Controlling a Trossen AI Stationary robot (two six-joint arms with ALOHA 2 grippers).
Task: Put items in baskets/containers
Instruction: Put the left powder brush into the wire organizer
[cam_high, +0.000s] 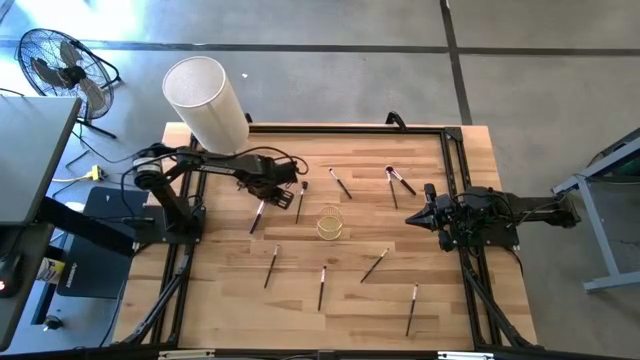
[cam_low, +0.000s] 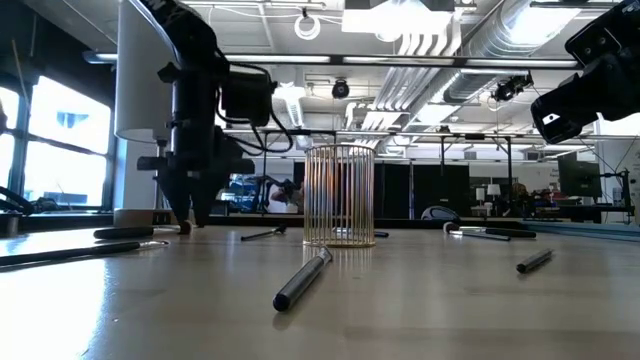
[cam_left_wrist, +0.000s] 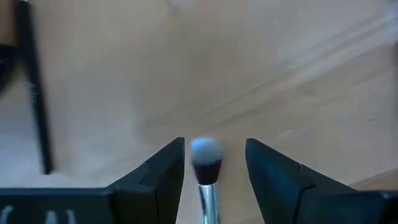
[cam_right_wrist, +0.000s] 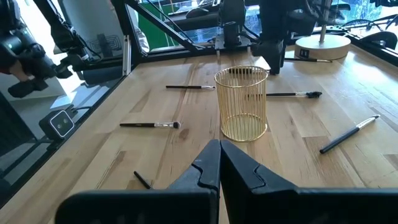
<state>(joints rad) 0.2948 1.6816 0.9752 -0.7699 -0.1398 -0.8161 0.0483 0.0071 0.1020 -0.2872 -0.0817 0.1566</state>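
Observation:
Several thin dark makeup brushes lie flat on the wooden table (cam_high: 230, 300). A small gold wire cup (cam_high: 330, 223) stands upright at the middle, also in the right wrist view (cam_right_wrist: 242, 102) and the low view (cam_low: 339, 195). My left gripper (cam_high: 296, 184) is open, pointing down, low over the table left of the cup. Its fingers stand on either side of the pale-tipped bristle head (cam_left_wrist: 206, 158) of one brush (cam_high: 301, 200) without touching it. My right gripper (cam_high: 425, 215) is shut and empty at the right, its fingers (cam_right_wrist: 219, 165) pointing at the cup.
Other brushes lie at the left (cam_high: 257, 215), the far side (cam_high: 340, 184) (cam_high: 400, 181), and the near side (cam_high: 271, 266) (cam_high: 322, 287) (cam_high: 375, 264) (cam_high: 412, 308). A big white cylinder (cam_high: 205, 100) stands at the far left corner. A black frame (cam_high: 455, 160) edges the table.

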